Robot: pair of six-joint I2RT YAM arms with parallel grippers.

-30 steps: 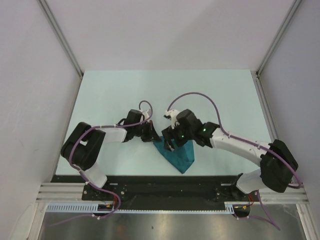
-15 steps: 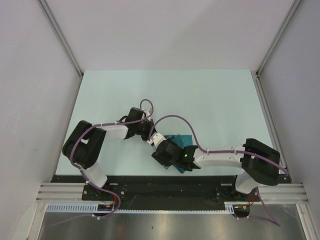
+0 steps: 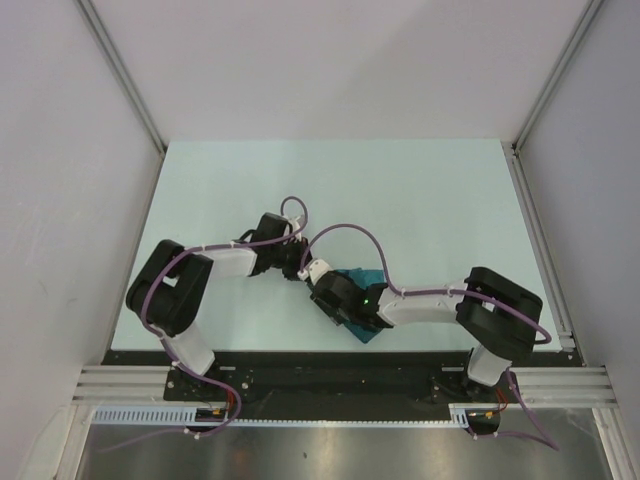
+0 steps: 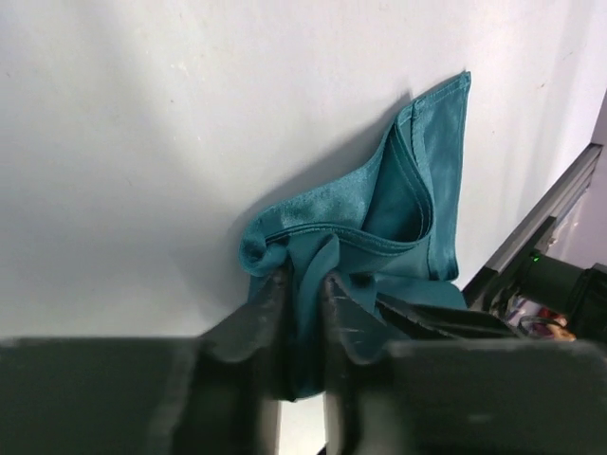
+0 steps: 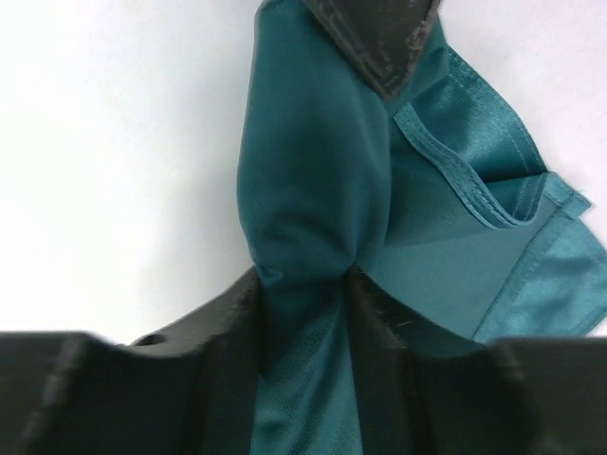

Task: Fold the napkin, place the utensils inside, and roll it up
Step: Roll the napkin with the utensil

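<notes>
- Overhead view: I judge us to be in the fold step. The napkin point(image 3: 360, 274) lies near the front middle of the bench point(image 3: 250, 190), mostly hidden under the two arms, with only teal slivers showing. The left pincer point(image 3: 302, 275) and right pincer point(image 3: 322, 290) meet at its left side. I see no utensils here. This view gives me placement but not the state of either pincer.
- Left wrist view: here the left pincer point(image 4: 303, 308) stands narrow, with a gathered tuck of napkin point(image 4: 398, 218) nipped between its fingers. The cloth rises from there in layered, hemmed folds to a point against the bare bench. It looks bunched, not a clean flat fold.
- Right wrist view: the right pincer point(image 5: 303, 313) clasps a thick bunch of napkin point(image 5: 313, 171), and the fabric is waisted where the fingers press. A dark pointed tip point(image 5: 375, 38) sits on the cloth at the far end; I take it for the other pincer.
- Next move, as I judge it: open both pincers, gently, and let go of the napkin. With both grips so close together, a careless pull could just drag the bundle.
</notes>
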